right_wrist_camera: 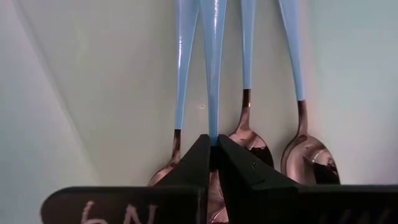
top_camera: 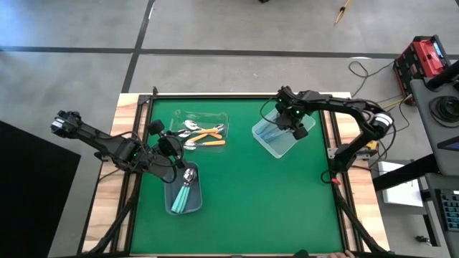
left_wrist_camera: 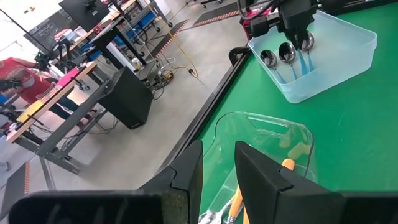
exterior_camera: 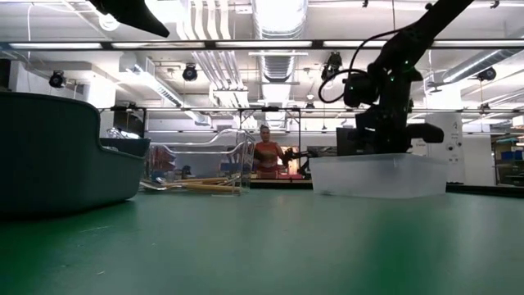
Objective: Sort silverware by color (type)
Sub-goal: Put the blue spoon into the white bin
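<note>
Inside the clear bin (top_camera: pixel 281 145), the right tool (right_wrist_camera: pixel 212 146) is clenched on a light blue spoon (right_wrist_camera: pixel 212 56), handle parallel to three spoons (right_wrist_camera: pixel 292 43) already there; left tool (left_wrist_camera: pixel 217 171) half-parted, holding nothing visible.

Bright overhead room lights (exterior_camera: pixel 278 20) glare; foreground green mat (exterior_camera: pixel 262 254) is blurred.

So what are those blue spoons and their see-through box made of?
The blue spoons look like two materials: glossy light-blue handles, probably plastic, and shiny mirror-like bowls, probably polished metal, since they reflect light. The see-through box looks like clear, slightly frosted plastic, as the green table shows through its walls.
</note>
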Controlling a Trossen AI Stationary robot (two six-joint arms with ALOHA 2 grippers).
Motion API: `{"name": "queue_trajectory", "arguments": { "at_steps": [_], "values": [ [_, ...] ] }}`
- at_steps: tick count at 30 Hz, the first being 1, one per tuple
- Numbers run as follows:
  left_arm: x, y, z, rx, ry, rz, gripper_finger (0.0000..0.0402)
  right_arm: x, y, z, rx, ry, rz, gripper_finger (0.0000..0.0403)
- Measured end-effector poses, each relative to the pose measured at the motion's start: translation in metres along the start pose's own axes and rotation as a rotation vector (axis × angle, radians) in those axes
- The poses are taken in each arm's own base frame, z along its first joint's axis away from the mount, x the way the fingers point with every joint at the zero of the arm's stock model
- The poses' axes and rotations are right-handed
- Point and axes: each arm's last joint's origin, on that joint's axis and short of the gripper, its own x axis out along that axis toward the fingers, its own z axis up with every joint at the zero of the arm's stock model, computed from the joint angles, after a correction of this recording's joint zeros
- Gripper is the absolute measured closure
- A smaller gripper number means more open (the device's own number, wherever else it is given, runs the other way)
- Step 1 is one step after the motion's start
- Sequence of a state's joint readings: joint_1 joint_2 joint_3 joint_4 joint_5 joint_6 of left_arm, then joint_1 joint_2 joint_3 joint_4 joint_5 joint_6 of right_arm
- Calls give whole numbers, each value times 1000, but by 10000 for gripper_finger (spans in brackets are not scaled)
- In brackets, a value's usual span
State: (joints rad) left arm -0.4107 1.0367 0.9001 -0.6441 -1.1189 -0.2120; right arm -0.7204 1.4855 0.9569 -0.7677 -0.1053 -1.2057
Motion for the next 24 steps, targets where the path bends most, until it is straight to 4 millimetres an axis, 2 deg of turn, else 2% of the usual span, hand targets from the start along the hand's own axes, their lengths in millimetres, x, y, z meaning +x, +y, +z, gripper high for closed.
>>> {"name": "queue_trajectory", "arguments": {
  "at_steps": [18, 24],
  "values": [
    [0, 0, 0, 5, 0, 0, 326, 3, 0, 0, 4, -2, 15, 390],
    [0, 0, 0, 5, 0, 0, 326, 3, 0, 0, 67, -3, 12, 386]
  ]
}}
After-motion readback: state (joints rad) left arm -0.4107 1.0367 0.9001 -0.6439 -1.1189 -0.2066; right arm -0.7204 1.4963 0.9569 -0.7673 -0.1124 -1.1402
